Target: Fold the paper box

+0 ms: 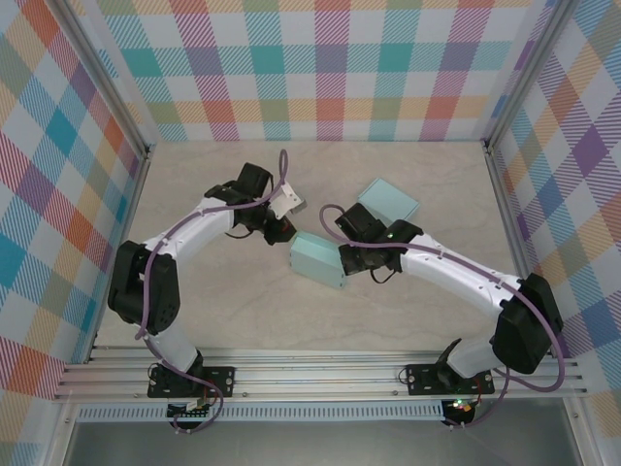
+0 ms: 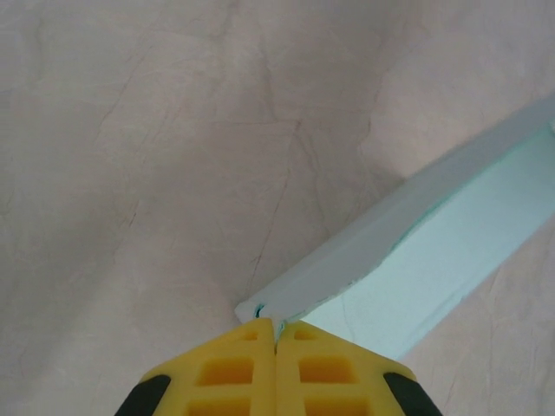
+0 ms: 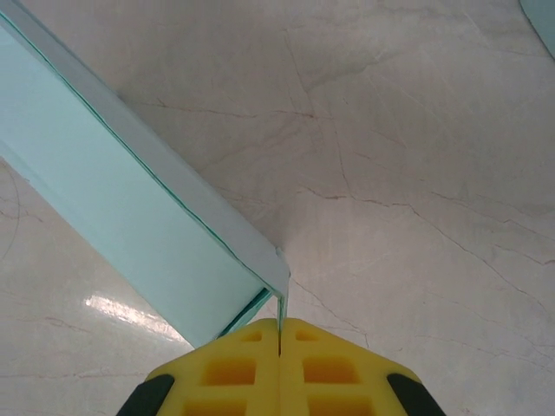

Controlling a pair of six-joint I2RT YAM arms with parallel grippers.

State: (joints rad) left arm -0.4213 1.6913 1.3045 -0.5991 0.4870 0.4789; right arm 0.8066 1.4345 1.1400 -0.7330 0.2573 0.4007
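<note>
Paper box lies mid-worktop, directly between the arms. The left pincer is pinched tight on the thin edge at its left corner and the right pincer on the opposite corner. The box stretches from each towards the other.

We count two arms, a left arm and a right arm, and two grippers, a left gripper and a right gripper, each with two yellow fingers, four fingers in all. We count two pale teal paper things: one box and one flat piece. Each arm carries one purple cable, so two cables. We count one table and three checked walls.
</note>
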